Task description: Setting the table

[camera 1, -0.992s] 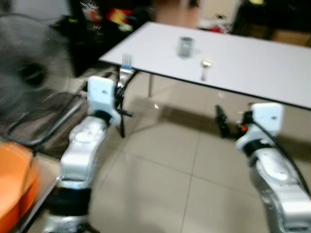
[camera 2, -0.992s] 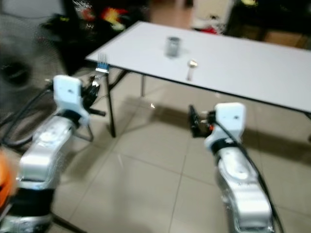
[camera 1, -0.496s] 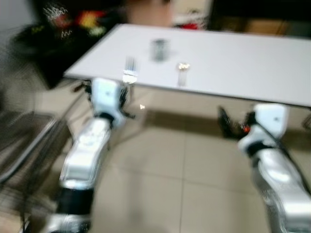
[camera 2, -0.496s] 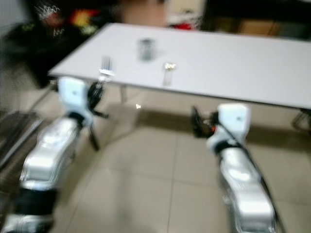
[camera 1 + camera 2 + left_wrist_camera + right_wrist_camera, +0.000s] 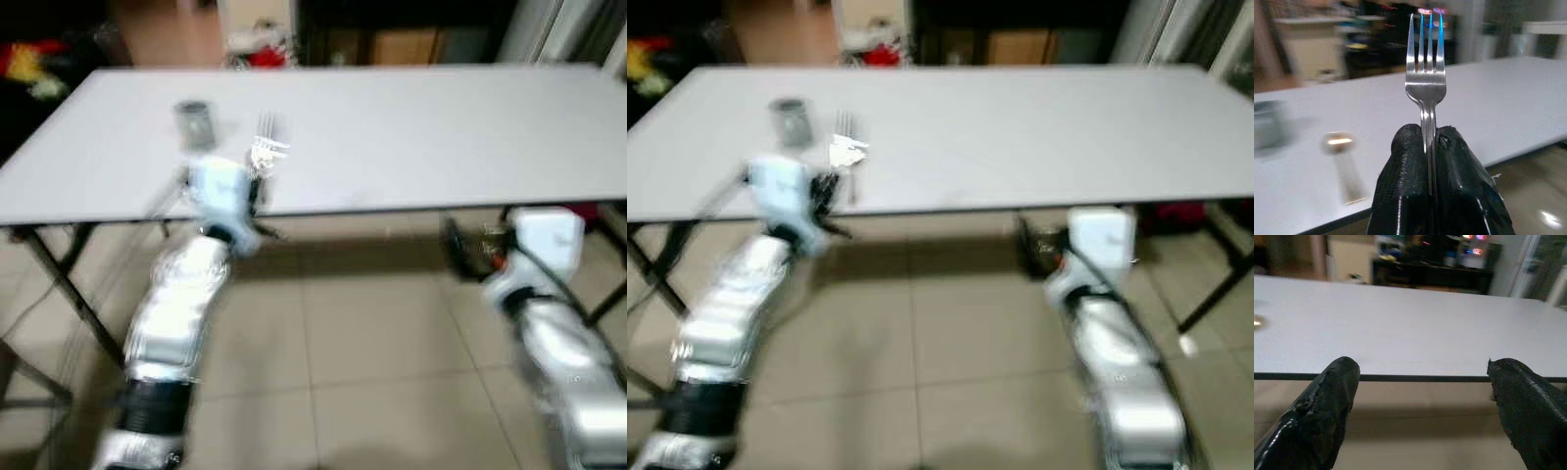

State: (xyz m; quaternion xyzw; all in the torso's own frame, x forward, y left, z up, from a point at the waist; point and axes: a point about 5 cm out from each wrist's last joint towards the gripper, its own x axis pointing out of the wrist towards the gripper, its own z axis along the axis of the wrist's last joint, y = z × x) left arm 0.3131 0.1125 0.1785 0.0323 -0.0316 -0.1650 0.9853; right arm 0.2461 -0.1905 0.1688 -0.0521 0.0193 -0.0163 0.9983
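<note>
My left gripper [image 5: 1427, 134] is shut on the handle of a silver fork [image 5: 1425, 83], which stands upright with its tines up. The fork [image 5: 265, 149] is held at the front edge of the white table [image 5: 441, 127]. A small metal cup [image 5: 193, 122] stands on the table to the fork's left. A spoon [image 5: 1342, 161] lies on the table near the cup [image 5: 1264, 129]. My right gripper [image 5: 1422, 377] is open with nothing between its fingers. It hangs above and before the table's front edge [image 5: 460, 250].
The table's dark folding legs stand at the left [image 5: 59, 284] and at the right [image 5: 602, 294]. Dark cabinets [image 5: 392, 39] line the wall behind the table. Beige tiled floor [image 5: 372, 372] lies between me and the table.
The view has swung, so the table now stands square in front of me and closer. The fan and the orange thing have left the picture. Both grippers keep their states.
</note>
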